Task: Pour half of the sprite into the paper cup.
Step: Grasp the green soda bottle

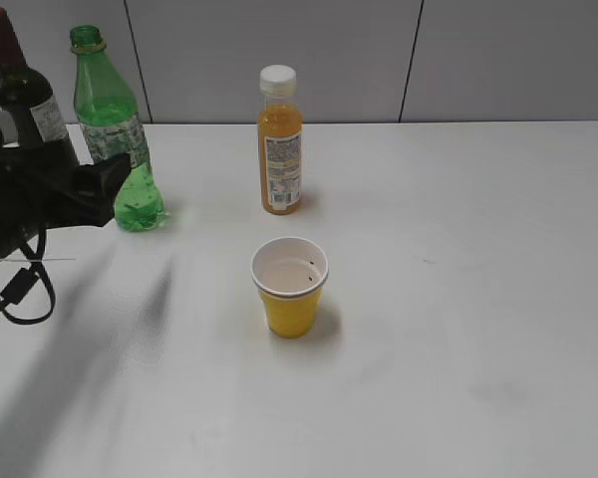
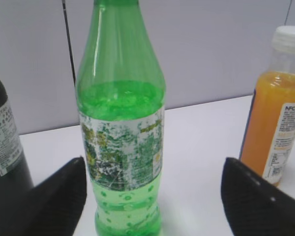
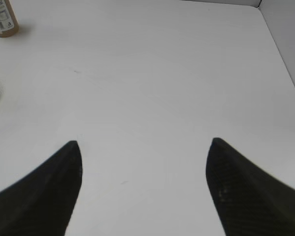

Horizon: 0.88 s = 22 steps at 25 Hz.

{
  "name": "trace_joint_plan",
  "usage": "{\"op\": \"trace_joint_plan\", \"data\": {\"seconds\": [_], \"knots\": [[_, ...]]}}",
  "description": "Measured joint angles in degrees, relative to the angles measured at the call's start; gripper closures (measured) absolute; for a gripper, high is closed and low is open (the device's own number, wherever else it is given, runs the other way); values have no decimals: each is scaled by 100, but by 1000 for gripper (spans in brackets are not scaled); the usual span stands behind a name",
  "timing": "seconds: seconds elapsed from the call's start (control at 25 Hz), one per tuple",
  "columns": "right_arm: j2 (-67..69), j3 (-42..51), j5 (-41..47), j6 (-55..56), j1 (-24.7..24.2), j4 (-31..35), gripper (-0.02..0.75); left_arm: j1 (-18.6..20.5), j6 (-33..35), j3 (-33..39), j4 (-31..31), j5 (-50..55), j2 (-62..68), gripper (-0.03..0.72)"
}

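Observation:
The sprite (image 1: 115, 139) is a tall green bottle with a white-green label, standing upright at the table's back left. In the left wrist view the sprite (image 2: 120, 113) is mostly full. It stands just ahead of the fingers of my left gripper (image 2: 153, 162), not yet between them. That left gripper (image 1: 108, 184) is open at label height. The yellow paper cup (image 1: 290, 289) stands upright mid-table, its white inside showing. My right gripper (image 3: 143, 145) hangs open over bare table, holding nothing.
A dark wine bottle (image 1: 20, 85) stands just left of the sprite, and appears at the left edge as the wine bottle (image 2: 2, 162). An orange juice bottle (image 1: 280, 139) with a white cap stands behind the cup. The table's (image 3: 285, 69) right edge meets a wall.

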Motion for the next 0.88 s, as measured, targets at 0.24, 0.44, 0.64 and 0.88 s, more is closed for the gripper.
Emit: {"op": "trace_joint_plan", "data": {"seconds": [0.24,0.44,0.64,0.88], "knots": [[0,0,0,0,0,0,146,0,0,-538,-56,-33,517,32],[0,0,0,0,0,11,146,0,0,-957,-109,-9,929,32],[0,0,0,0,0,11,146,0,-5,-1285,-260,88,1204,32],[0,0,0,0,0,11,146,0,-5,-1572,-345,122,1483,32]]}}
